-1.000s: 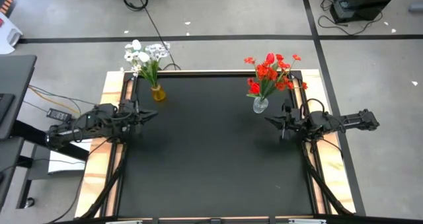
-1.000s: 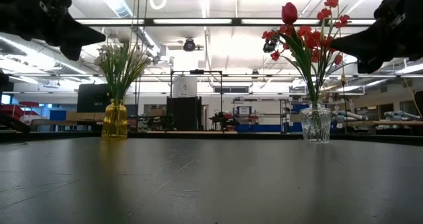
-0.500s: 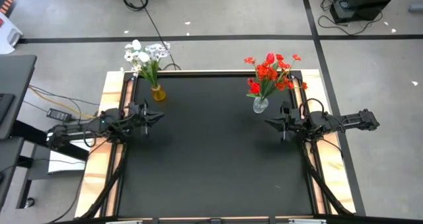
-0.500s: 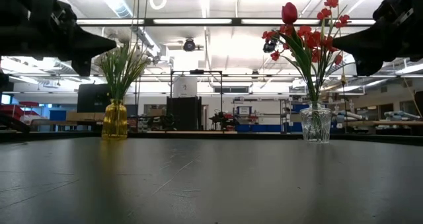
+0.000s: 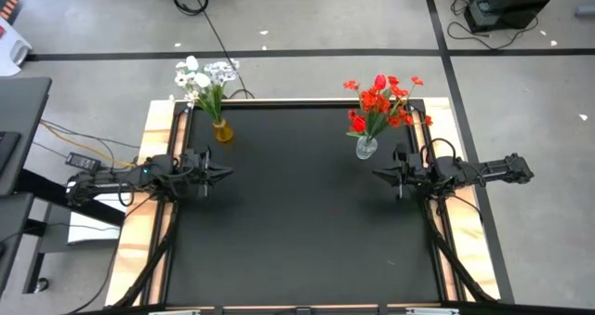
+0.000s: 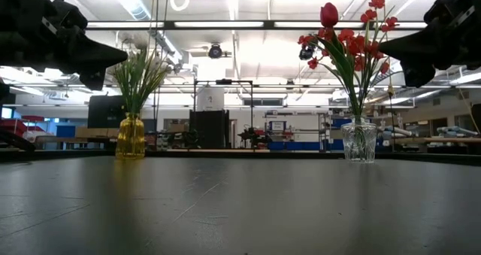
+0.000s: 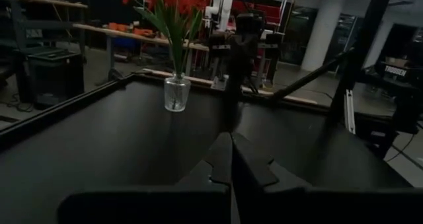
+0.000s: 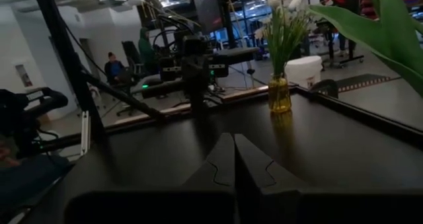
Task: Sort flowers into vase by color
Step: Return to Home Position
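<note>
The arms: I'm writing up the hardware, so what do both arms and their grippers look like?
Both the left arm and right arm are slim, jointed and black, with thin black cables looping near the wrists. The left gripper and right gripper each have two dark, angular, tapering fingers.

Dark jointed arms (image 5: 483,171), black cables (image 5: 439,148) — tapered tools (image 7: 231,138)

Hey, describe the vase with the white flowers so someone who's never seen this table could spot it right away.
On the black table top, two vases stand near the far edge. Yours is at the far left corner: a small yellow vase with white flowers on green stems. The other, a clear glass vase to the right, holds red flowers.
</note>
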